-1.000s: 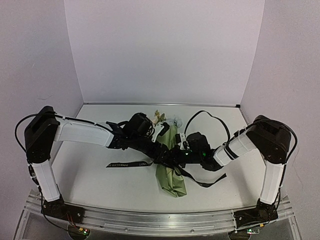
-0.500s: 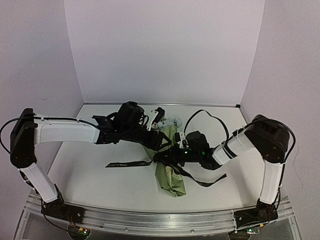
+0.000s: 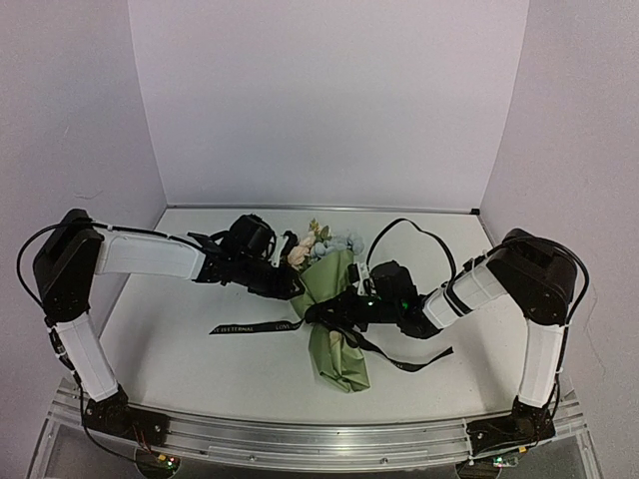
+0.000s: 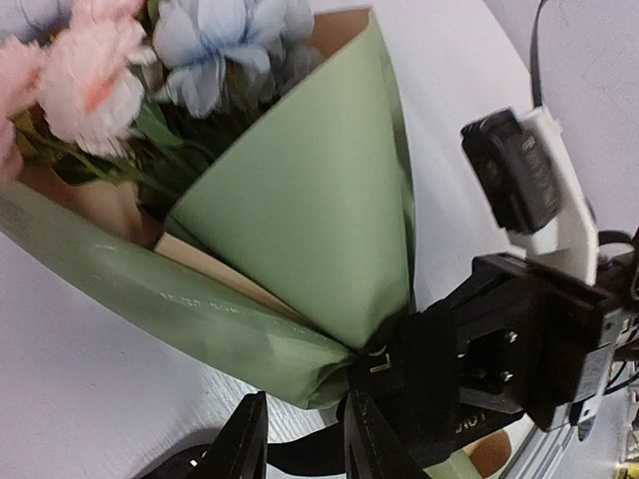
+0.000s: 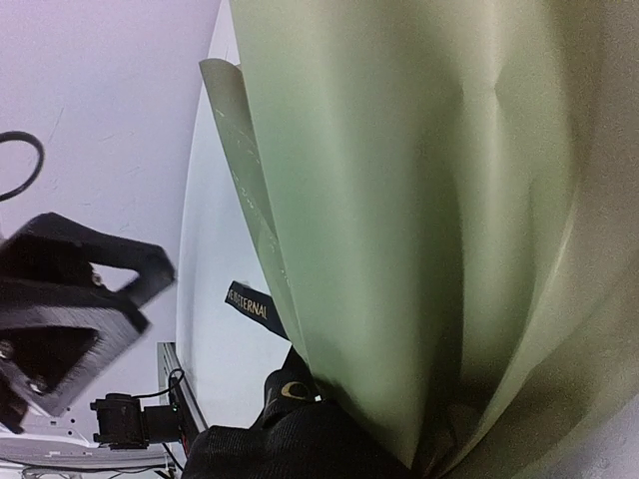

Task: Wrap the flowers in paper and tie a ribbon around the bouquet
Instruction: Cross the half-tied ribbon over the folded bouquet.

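White table (image 3: 180, 369), lilac walls (image 3: 329, 100). One bouquet (image 3: 341, 364), centre, flowers (image 3: 319, 242) at far end. One ribbon (image 3: 250, 327), round its waist, tails left and right. Two pincers: right gripper (image 3: 337, 311) clenched, seemingly on ribbon; left gripper (image 4: 303, 434) beside bouquet, narrowed, grasp impossible to tell.

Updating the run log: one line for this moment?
bouquet: wrapped, lying on table | ribbon: crosses its waist, ends trailing | right gripper: shut on ribbon at waist | left gripper: beside waist, grip unclear
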Robot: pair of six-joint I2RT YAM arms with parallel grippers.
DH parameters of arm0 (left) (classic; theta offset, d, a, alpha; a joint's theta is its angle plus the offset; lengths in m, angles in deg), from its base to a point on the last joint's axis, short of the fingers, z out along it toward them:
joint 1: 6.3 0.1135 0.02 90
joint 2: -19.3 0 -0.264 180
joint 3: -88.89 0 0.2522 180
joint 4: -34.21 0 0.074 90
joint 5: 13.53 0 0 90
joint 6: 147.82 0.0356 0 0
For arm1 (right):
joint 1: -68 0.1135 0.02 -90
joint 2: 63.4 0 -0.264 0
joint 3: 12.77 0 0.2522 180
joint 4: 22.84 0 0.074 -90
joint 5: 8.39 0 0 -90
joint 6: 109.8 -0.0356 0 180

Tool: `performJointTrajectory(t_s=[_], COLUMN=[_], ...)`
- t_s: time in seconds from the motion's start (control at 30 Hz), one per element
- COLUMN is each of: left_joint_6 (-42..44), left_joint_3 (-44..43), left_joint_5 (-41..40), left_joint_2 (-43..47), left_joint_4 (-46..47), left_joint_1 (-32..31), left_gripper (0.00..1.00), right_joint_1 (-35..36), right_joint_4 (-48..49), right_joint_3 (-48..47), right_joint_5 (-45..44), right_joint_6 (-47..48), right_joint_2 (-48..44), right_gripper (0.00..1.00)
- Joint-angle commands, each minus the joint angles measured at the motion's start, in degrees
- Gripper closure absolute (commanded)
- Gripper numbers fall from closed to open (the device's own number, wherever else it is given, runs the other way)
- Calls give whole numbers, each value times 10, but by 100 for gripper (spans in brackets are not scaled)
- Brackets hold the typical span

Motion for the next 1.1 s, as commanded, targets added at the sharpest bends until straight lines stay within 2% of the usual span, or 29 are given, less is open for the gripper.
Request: performJointTrajectory(t_s=[0.0, 0.17, 0.63, 0.9, 1.07], left_joint_6=[-5, 2, 18, 18, 7], left_joint_3=[-38, -55, -86, -93, -74], left_joint_5=[66, 107, 149, 146, 111], left_joint_2=[-34, -55, -86, -92, -64], left_joint_4=[-14, -17, -23, -25, -15], left_joint_1=[-3, -5, -5, -6, -5], left_gripper=[72, 68, 57, 53, 50], right_joint_1=[-3, -4, -3, -3, -3], right_joint_4=[9, 8, 1, -1, -1], right_joint_3=[-15, -17, -28, -30, -27], right_joint_5=[-2, 0, 15, 21, 20], right_joint_6=[5, 8, 14, 16, 15], right_joint_2=[1, 1, 0, 0, -1], right_gripper=[100, 100, 100, 100, 100])
